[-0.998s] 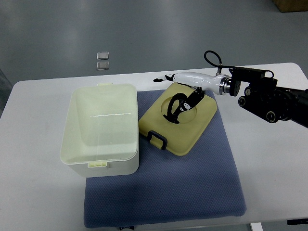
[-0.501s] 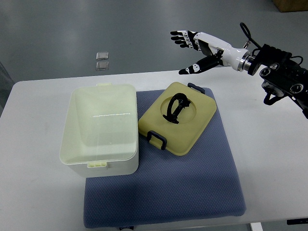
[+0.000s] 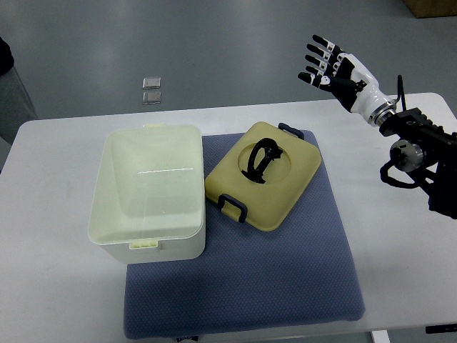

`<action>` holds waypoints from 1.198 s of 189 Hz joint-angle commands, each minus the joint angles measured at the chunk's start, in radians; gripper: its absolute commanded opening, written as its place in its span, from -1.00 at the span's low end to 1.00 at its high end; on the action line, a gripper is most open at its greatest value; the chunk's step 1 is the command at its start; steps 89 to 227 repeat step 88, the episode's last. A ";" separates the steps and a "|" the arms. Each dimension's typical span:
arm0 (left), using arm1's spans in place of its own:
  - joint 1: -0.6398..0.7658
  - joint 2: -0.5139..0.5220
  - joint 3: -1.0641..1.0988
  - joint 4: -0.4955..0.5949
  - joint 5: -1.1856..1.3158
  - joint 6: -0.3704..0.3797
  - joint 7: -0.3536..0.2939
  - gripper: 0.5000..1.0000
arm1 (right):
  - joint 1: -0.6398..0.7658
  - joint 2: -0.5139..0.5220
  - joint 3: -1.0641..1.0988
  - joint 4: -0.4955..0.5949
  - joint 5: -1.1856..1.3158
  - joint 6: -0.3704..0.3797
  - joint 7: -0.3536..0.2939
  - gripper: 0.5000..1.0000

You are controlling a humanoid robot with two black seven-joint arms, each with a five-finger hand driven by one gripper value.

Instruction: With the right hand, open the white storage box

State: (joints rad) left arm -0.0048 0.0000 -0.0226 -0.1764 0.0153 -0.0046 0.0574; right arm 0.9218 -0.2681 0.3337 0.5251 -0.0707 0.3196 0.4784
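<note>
The white storage box [image 3: 148, 189] stands open and empty on the left part of the blue mat [image 3: 243, 250]. Its yellowish lid [image 3: 264, 175], with a black handle [image 3: 260, 158] and black latches, lies flat on the mat beside the box, to its right. My right hand [image 3: 330, 66] is raised high at the upper right, beyond the table's far edge, its fingers spread and holding nothing. It is well clear of the lid. The left arm is out of view.
The white table [image 3: 57, 286] carries the mat. Two small grey squares [image 3: 152, 90] lie on the floor beyond the table. A dark shape [image 3: 6, 53] shows at the upper left edge.
My right hand let go of the lid's handle, lifted off and drew back up and to the right, with its fingers spread. The lid and box stayed put.
</note>
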 commanded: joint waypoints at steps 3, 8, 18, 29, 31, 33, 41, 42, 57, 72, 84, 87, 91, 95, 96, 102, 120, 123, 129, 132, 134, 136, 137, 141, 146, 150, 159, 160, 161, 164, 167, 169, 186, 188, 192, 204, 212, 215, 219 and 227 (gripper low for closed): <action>0.000 0.000 0.001 0.000 0.000 0.000 -0.001 1.00 | -0.017 0.020 0.001 -0.010 0.028 -0.004 -0.041 0.71; 0.000 0.000 0.000 0.000 0.000 0.000 -0.001 1.00 | -0.020 0.023 0.005 -0.010 0.029 -0.004 -0.041 0.71; 0.000 0.000 0.000 0.000 0.000 0.000 -0.001 1.00 | -0.032 0.033 0.005 -0.010 0.029 -0.008 -0.038 0.71; 0.000 0.000 0.000 0.000 0.000 0.000 -0.001 1.00 | -0.047 0.050 0.015 -0.016 0.029 -0.019 -0.026 0.71; 0.000 0.000 0.000 0.000 0.000 0.000 -0.001 1.00 | -0.049 0.052 0.015 -0.016 0.029 -0.020 -0.026 0.72; 0.000 0.000 0.000 0.000 0.000 0.000 -0.001 1.00 | -0.050 0.053 0.015 -0.017 0.029 -0.022 -0.024 0.72; 0.000 0.000 0.000 0.000 0.000 0.000 -0.001 1.00 | -0.049 0.053 0.016 -0.019 0.029 -0.022 -0.018 0.72; 0.000 0.000 0.000 0.000 0.000 0.000 -0.001 1.00 | -0.049 0.053 0.016 -0.019 0.029 -0.022 -0.018 0.72; 0.000 0.000 0.000 0.000 0.000 0.000 -0.001 1.00 | -0.049 0.058 0.016 -0.019 0.031 -0.022 -0.011 0.71; 0.000 0.000 0.000 0.000 0.000 0.000 -0.001 1.00 | -0.049 0.058 0.015 -0.017 0.029 -0.022 -0.006 0.71; 0.000 0.000 0.000 0.000 0.000 0.000 -0.001 1.00 | -0.047 0.058 0.016 -0.017 0.031 -0.023 -0.004 0.71; 0.000 0.000 0.000 0.000 0.000 0.000 -0.001 1.00 | -0.047 0.058 0.016 -0.017 0.031 -0.023 -0.003 0.71; 0.000 0.000 0.000 0.000 0.000 0.000 0.001 1.00 | -0.047 0.058 0.016 -0.017 0.031 -0.025 -0.001 0.71; 0.000 0.000 0.000 0.000 0.000 0.000 0.001 1.00 | -0.047 0.058 0.016 -0.017 0.031 -0.025 -0.001 0.71; 0.000 0.000 0.000 0.000 0.000 0.000 0.001 1.00 | -0.047 0.058 0.016 -0.017 0.031 -0.025 -0.001 0.71; 0.000 0.000 0.000 0.000 0.000 0.000 0.001 1.00 | -0.047 0.058 0.016 -0.017 0.031 -0.025 -0.001 0.71; 0.000 0.000 0.000 0.000 0.000 0.000 0.001 1.00 | -0.047 0.058 0.016 -0.017 0.031 -0.025 -0.001 0.71; 0.000 0.000 0.000 0.000 0.000 0.000 0.001 1.00 | -0.047 0.058 0.016 -0.017 0.031 -0.025 -0.001 0.71; 0.000 0.000 0.000 0.000 0.000 0.000 0.001 1.00 | -0.047 0.058 0.016 -0.017 0.031 -0.025 -0.001 0.71; 0.000 0.000 0.000 0.000 0.000 0.000 0.001 1.00 | -0.047 0.058 0.016 -0.017 0.031 -0.025 -0.001 0.71; 0.000 0.000 0.000 0.000 0.000 0.000 0.001 1.00 | -0.047 0.058 0.016 -0.017 0.031 -0.025 -0.001 0.71; 0.000 0.000 0.000 0.000 0.000 0.000 0.001 1.00 | -0.047 0.058 0.016 -0.017 0.031 -0.025 -0.001 0.71; 0.000 0.000 0.000 0.000 0.000 0.000 0.001 1.00 | -0.047 0.058 0.016 -0.017 0.031 -0.025 -0.001 0.71; 0.000 0.000 0.000 0.000 0.000 0.000 0.001 1.00 | -0.047 0.058 0.016 -0.017 0.031 -0.025 -0.001 0.71; 0.000 0.000 0.000 0.000 0.000 0.000 0.001 1.00 | -0.047 0.058 0.016 -0.017 0.031 -0.025 -0.001 0.71; 0.000 0.000 0.000 0.000 0.000 0.000 0.001 1.00 | -0.047 0.058 0.016 -0.017 0.031 -0.025 -0.001 0.71; 0.000 0.000 0.000 0.000 0.000 0.000 0.001 1.00 | -0.047 0.058 0.016 -0.017 0.031 -0.025 -0.001 0.71; 0.000 0.000 0.000 0.000 0.000 0.000 0.001 1.00 | -0.047 0.058 0.016 -0.017 0.031 -0.025 -0.001 0.71; 0.000 0.000 0.000 0.000 0.000 0.000 0.001 1.00 | -0.047 0.058 0.016 -0.017 0.031 -0.025 -0.001 0.71; 0.000 0.000 0.000 0.000 0.000 0.000 0.001 1.00 | -0.047 0.058 0.016 -0.017 0.031 -0.025 -0.001 0.71; 0.000 0.000 0.000 0.000 0.000 0.000 0.001 1.00 | -0.047 0.058 0.016 -0.017 0.031 -0.025 -0.001 0.71; 0.000 0.000 0.000 0.000 0.000 0.000 0.001 1.00 | -0.047 0.058 0.016 -0.017 0.031 -0.025 -0.001 0.71; 0.000 0.000 0.000 0.000 0.000 0.000 0.001 1.00 | -0.047 0.058 0.016 -0.017 0.031 -0.025 -0.001 0.71; 0.000 0.000 0.000 0.000 0.000 0.000 0.001 1.00 | -0.047 0.058 0.016 -0.017 0.031 -0.025 -0.001 0.71; 0.000 0.000 0.000 0.000 0.000 0.000 0.001 1.00 | -0.047 0.058 0.016 -0.017 0.031 -0.025 -0.001 0.71; 0.000 0.000 0.000 0.000 0.000 0.000 0.001 1.00 | -0.047 0.058 0.016 -0.017 0.031 -0.025 -0.001 0.71; 0.000 0.000 0.000 0.000 0.000 0.000 0.001 1.00 | -0.047 0.058 0.016 -0.017 0.031 -0.025 -0.001 0.71; 0.000 0.000 0.000 0.000 0.000 0.000 0.001 1.00 | -0.047 0.058 0.016 -0.017 0.031 -0.025 -0.001 0.71; 0.000 0.000 0.000 0.000 0.000 0.000 0.001 1.00 | -0.047 0.058 0.016 -0.017 0.031 -0.025 -0.001 0.71; 0.000 0.000 0.000 0.000 0.000 0.000 0.001 1.00 | -0.047 0.058 0.016 -0.017 0.031 -0.025 -0.001 0.71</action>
